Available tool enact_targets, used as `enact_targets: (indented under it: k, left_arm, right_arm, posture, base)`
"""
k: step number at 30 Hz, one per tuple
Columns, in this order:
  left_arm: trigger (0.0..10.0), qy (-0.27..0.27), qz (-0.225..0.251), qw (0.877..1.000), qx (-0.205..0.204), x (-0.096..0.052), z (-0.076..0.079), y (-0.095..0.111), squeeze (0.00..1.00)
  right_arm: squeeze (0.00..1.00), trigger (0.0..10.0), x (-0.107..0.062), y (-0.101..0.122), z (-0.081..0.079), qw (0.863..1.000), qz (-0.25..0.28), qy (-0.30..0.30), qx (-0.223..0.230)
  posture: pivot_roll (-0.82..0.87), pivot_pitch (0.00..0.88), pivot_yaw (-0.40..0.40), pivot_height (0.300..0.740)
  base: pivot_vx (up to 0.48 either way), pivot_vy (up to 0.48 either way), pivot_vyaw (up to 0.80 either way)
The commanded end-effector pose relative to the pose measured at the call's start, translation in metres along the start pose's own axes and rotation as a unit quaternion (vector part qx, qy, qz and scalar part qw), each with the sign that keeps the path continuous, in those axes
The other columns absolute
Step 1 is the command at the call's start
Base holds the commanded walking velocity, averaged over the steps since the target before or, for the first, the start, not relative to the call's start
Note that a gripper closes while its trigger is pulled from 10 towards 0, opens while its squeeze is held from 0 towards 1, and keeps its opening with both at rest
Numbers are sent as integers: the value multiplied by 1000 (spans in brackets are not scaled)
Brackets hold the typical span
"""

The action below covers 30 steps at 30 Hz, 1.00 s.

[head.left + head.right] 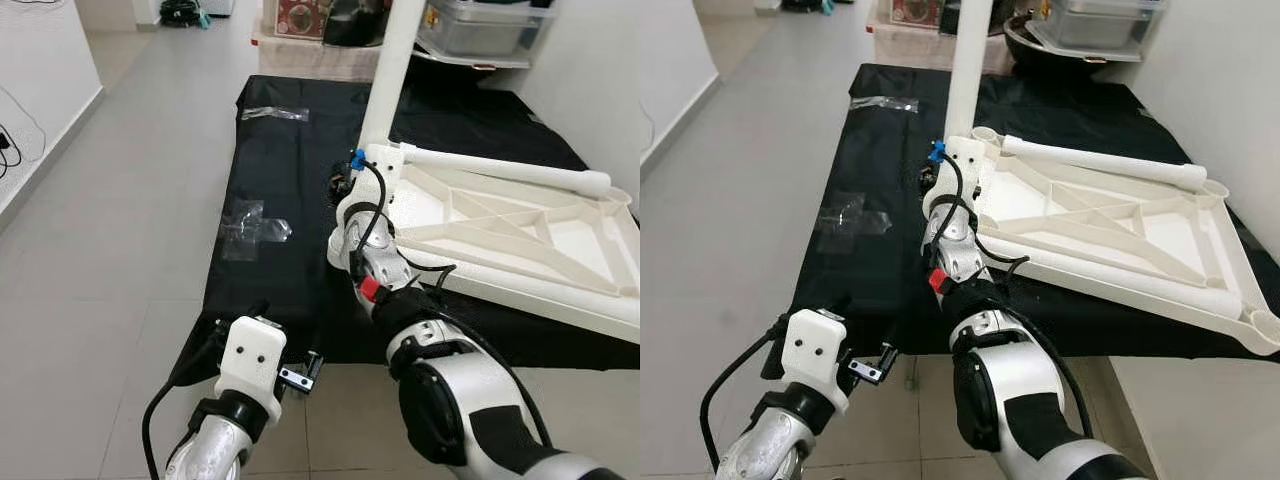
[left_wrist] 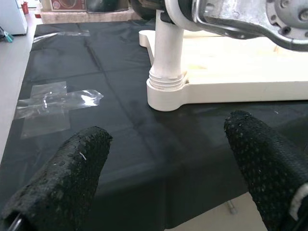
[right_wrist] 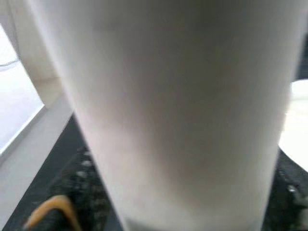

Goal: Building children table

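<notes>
- White plastic tabletop lies upside down on a black sheet spread over a table; its ribbed underside faces up.
- One white leg stands upright in the near left corner socket. A second leg lies loose along the far edge of the tabletop, not yet fitted.
- My right gripper is at the upright leg, low on it, just above the socket. The right wrist view gives a close blur of the leg; I cannot tell whether my fingers are clamped on it or apart.
- My left gripper hovers near the front edge of the sheet, fingers spread wide and holding nothing, aimed at the socket.
- Clear tape patches the sheet beside the work.
- Judgement: the leg appears seated but I cannot confirm it is fully home.
- Risk: pressing or twisting off-axis could tip the leg and jam it askew in the socket.
- Risk: with the tabletop unbraced, force at the corner could slide it across the sheet; my free left gripper should steady that corner.
- Risk: the loose leg could roll off the tabletop if it is jolted.
</notes>
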<state>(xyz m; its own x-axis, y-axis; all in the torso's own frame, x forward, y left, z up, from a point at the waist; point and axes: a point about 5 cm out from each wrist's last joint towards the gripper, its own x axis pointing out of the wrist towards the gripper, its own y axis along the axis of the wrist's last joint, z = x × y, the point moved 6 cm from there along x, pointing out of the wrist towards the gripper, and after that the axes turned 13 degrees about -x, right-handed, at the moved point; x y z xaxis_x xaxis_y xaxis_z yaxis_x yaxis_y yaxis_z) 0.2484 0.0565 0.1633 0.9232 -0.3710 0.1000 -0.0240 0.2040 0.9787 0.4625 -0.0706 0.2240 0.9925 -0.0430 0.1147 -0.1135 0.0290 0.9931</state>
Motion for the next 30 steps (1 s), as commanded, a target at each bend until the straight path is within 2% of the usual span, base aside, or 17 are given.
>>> enact_targets:
  k: [1, 5, 6, 8, 11, 12, 13, 14, 15, 16, 17, 25, 26, 27, 28, 29, 30]
  left_arm:
    - [10000, -2, -12, 1000, -5, 0, 2, -7, 0]
    - [10000, -1, -12, 1000, -5, 0, 2, -7, 0]
    - [10000, -2, -13, 1000, -5, -1, 2, -7, 0]
    - [10000, -2, -13, 1000, -5, -1, 2, -7, 0]
    - [10000, -2, -14, 1000, -5, -1, 2, -8, 0]
    - [10000, -3, -14, 1000, -5, -1, 2, -8, 0]
    - [10000, -3, -14, 1000, -5, -1, 2, -8, 0]
    - [10000, -3, -14, 1000, -5, -2, 3, -8, 0]
    - [10000, -3, -14, 1000, -5, -2, 3, -8, 0]
    - [10000, -3, -14, 1000, -5, -2, 3, -8, 0]
    - [10000, -3, -14, 1000, -5, -2, 3, -8, 0]
    - [10000, -1, -15, 1000, -3, -3, 3, -8, 0]
    - [10000, -1, -15, 1000, -3, -4, 3, -8, 0]
    - [10000, -1, -15, 1000, -3, -4, 3, -9, 0]
    - [10000, -1, -15, 1000, -3, -4, 3, -9, 0]
    - [10000, -1, -15, 1000, -3, -4, 3, -9, 0]
    - [10000, -1, -15, 1000, -3, -4, 3, -9, 0]
  right_arm:
    - [0, 10000, -1, 3, -2, 999, 19, 33, 4]
    - [0, 10000, -2, 8, -17, 989, 40, 138, 26]
    - [0, 10000, -9, 5, -33, 964, 29, 257, 53]
    - [0, 10000, -9, 5, -33, 964, 29, 257, 53]
    - [0, 10000, -46, 5, -52, 862, 27, 496, 95]
    - [0, 10000, -54, 4, -52, 839, 25, 536, 93]
    - [0, 10000, -54, 4, -52, 839, 25, 536, 93]
    - [0, 10000, -62, 3, -55, 815, 24, 574, 76]
    - [0, 10000, -62, 3, -55, 815, 24, 574, 76]
    - [0, 10000, -68, 2, -59, 798, 20, 598, 64]
    - [0, 10000, -68, 2, -59, 798, 20, 598, 64]
    - [0, 10000, -91, 4, -86, 729, 22, 683, 25]
    - [0, 0, -79, 9, -92, 767, 32, 640, 13]
    - [0, 0, -70, 12, -94, 793, 39, 609, 6]
    - [0, 0, -70, 12, -94, 793, 39, 609, 6]
    - [0, 0, -59, 14, -94, 825, 50, 562, -11]
    - [0, 0, -59, 14, -94, 825, 50, 562, -11]
  posture:
    - [105, 98, -96, 740]
    - [106, 94, -98, 740]
    - [100, 88, -94, 740]
    - [100, 88, -94, 740]
    - [109, 84, -98, 740]
    - [110, 84, -100, 740]
    - [110, 84, -100, 740]
    - [114, 83, -101, 740]
    - [114, 83, -101, 740]
    - [122, 81, -106, 740]
    - [122, 81, -106, 740]
    - [131, 79, -111, 740]
    - [132, 77, -113, 740]
    - [132, 77, -113, 740]
    - [132, 77, -113, 740]
    - [125, 78, -107, 740]
    - [125, 78, -107, 740]
  base:
    - [0, 0, 0]
    - [0, 0, 0]
    - [0, 0, 0]
    - [0, 0, 0]
    - [0, 0, 0]
    - [0, 0, 0]
    - [0, 0, 0]
    - [0, 0, 0]
    - [0, 0, 0]
    - [0, 0, 0]
    - [0, 0, 0]
    - [0, 0, 0]
    - [0, 0, 0]
    - [0, 0, 0]
    - [0, 0, 0]
    - [0, 0, 0]
    - [0, 0, 0]
